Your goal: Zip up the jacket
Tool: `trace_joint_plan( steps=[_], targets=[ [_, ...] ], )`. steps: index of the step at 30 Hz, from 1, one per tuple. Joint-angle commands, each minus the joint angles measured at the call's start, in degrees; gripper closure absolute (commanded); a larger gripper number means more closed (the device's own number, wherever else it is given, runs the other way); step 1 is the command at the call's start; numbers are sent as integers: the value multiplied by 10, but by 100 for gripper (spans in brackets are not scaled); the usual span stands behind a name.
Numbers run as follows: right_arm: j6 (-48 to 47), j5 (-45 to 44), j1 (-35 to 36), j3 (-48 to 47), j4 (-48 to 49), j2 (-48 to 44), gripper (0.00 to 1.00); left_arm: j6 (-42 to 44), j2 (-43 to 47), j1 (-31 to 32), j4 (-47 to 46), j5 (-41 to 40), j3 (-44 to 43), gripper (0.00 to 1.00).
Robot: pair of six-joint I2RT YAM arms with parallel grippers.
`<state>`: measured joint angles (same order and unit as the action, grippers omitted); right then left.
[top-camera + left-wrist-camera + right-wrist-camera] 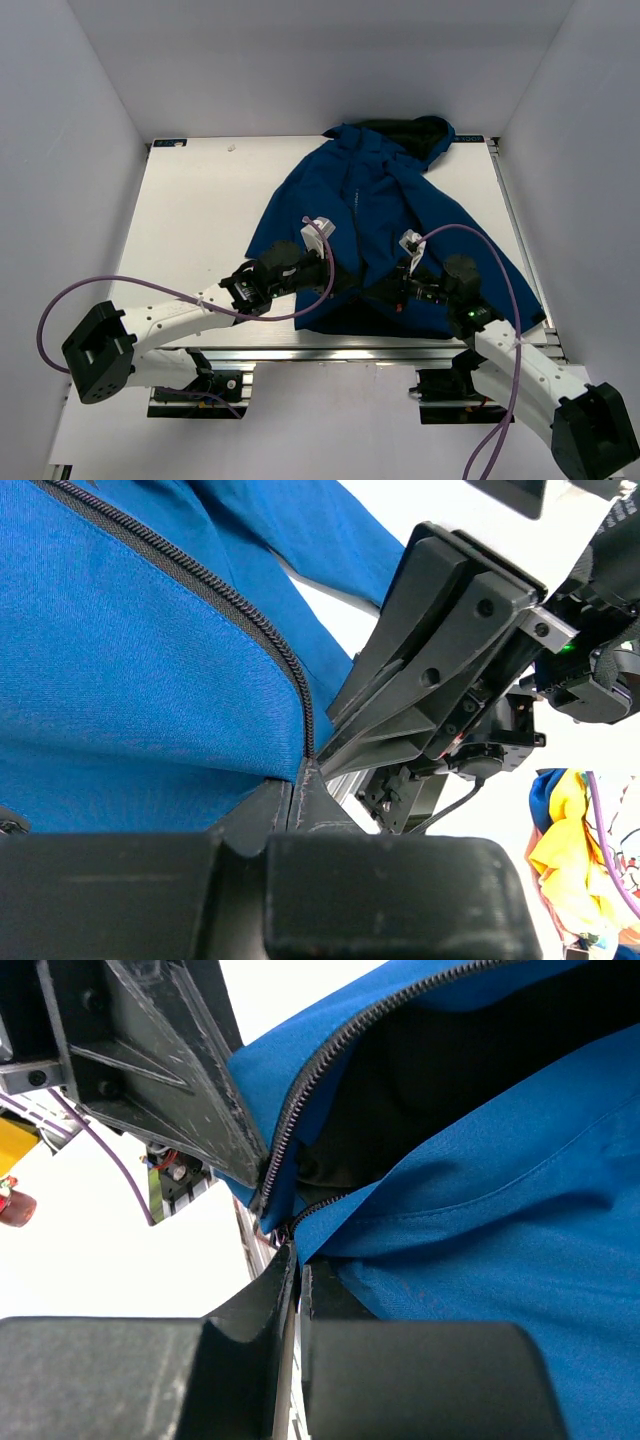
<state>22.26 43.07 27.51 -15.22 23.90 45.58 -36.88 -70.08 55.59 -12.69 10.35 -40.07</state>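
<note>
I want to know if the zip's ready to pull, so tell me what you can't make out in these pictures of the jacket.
Slider: not distinguishable in any view; from the top, the left arm and right arm cover the lower end of the zip.
Zipper bottom end: in the left wrist view it is hidden behind that arm's jaws.
Zipper top: cut off by both wrist views' edges; too small from above.

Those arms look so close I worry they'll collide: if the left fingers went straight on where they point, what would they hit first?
The left fingers pinch the jacket hem; straight beyond, probably the right fingers, close ahead, though depth is unclear.
</note>
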Motion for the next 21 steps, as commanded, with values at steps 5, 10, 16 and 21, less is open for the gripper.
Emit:
trace_joint_plan(
  steps=[5,10,16,21],
  targets=[
    [-6,-12,4,-28,-13,-44,100,-3,13,-1,-18,5,1,100],
    [-27,-34,4,-40,-85,-65,100,1,20,-1,-1,-14,-1,100],
    [-36,-60,4,-57,-105,-74,100,1,14,-1,5,-6,-4,100],
    [-30,-47,4,-73,-101,-60,100,1,7,-1,11,-5,-11,100]
  ],
)
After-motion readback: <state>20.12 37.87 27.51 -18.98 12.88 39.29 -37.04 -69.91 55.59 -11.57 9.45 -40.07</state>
